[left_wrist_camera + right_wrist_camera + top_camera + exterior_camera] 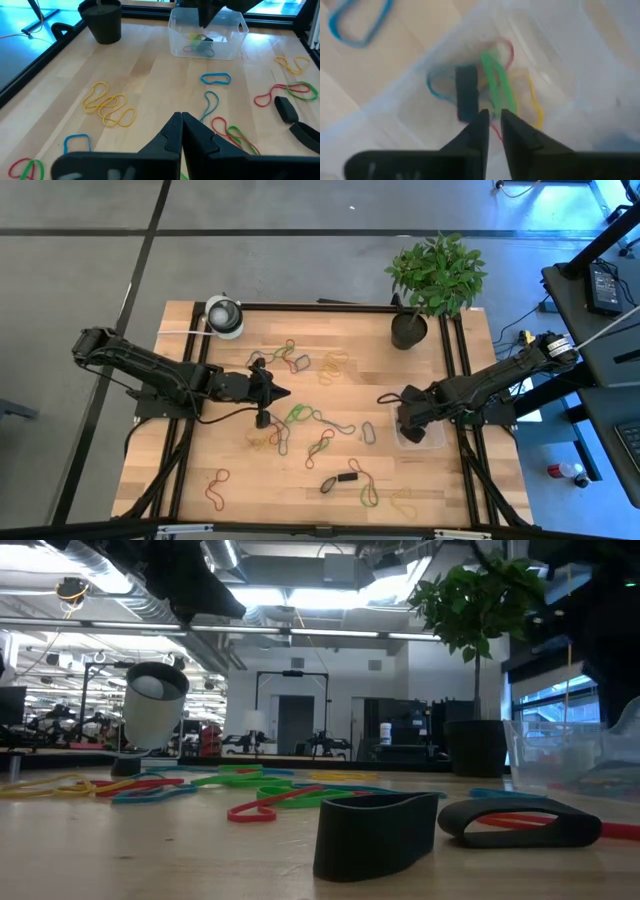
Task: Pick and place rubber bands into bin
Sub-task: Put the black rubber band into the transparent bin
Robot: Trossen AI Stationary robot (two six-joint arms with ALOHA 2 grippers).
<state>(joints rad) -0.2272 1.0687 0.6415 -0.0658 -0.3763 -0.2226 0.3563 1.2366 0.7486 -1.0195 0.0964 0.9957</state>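
Observation:
Many rubber bands point(300, 416) in red, green, yellow, blue and orange lie flat and scattered over the wooden table, also seen in the low view point(262, 802) and in the left wrist view point(109, 105). The clear bin point(434, 444) stands at the table's right side, with several bands point(496, 80) and a dark band point(467, 92) on its floor. My right gripper point(493, 119) hangs above the bin's inside, pointing down, its fingertips a narrow gap apart. My left gripper point(181, 119) is shut and hovers over the bands left of the middle point(283, 391), pointing right.
A black plant pot point(408, 330) stands at the far right, and a white-and-grey roll point(224, 316) at the far left corner. Wide black bands point(375, 830) point(347, 478) lie near the near edge. Black frame rails run along the table's sides.

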